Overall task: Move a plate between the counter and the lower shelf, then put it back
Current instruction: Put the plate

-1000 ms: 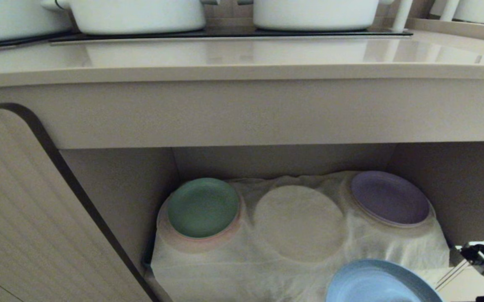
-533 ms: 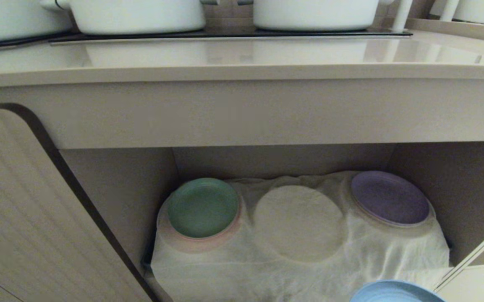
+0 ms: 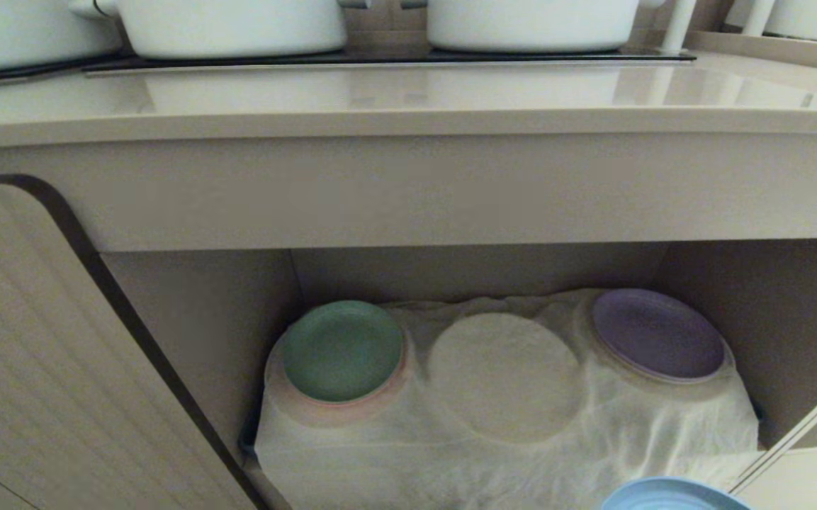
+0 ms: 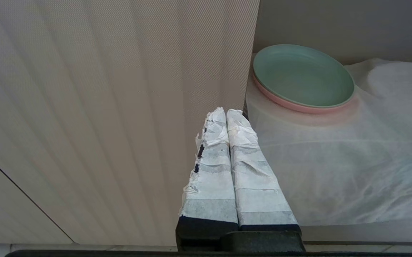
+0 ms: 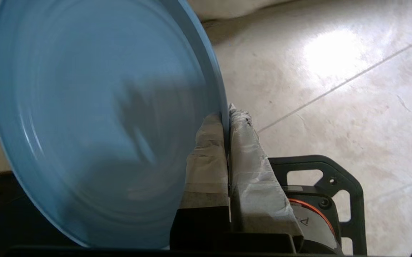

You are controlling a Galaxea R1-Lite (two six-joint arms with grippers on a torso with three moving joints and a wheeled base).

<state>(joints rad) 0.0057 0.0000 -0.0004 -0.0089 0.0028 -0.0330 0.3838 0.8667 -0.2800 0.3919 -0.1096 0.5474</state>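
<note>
in the head view, only a sliver of the plate (image 3: 670, 494) showed at the bottom edge, in front of the lower shelf (image 3: 507, 439) and off its white cloth. the middle raised spot (image 3: 504, 375) on that cloth lay bare between the green plate (image 3: 343, 350) and the purple plate (image 3: 657, 334), so it read as the plate's likely slot. the bench (image 3: 394, 95) above carried white pots (image 3: 231, 25) at its back and had open surface in front of them. neither arm appeared here.

in the left wrist view, the left tool (image 4: 227, 115) hung parked beside the cabinet door (image 4: 102, 107), its taped fingers pressed together on nothing, pointing toward the green plate (image 4: 303, 75) on the shelf cloth.

in the right wrist view, the right tool (image 5: 227, 121) was clenched on the plate (image 5: 95, 117), one taped finger on each face of the rim, a pinch that suits a thin edge. the plate stood tilted almost on edge above the tiled floor (image 5: 334, 89), touching no surface. it looked light blue, matte and round, with a shallow raised rim and faint concentric rings, its face somewhat blurred.
</note>
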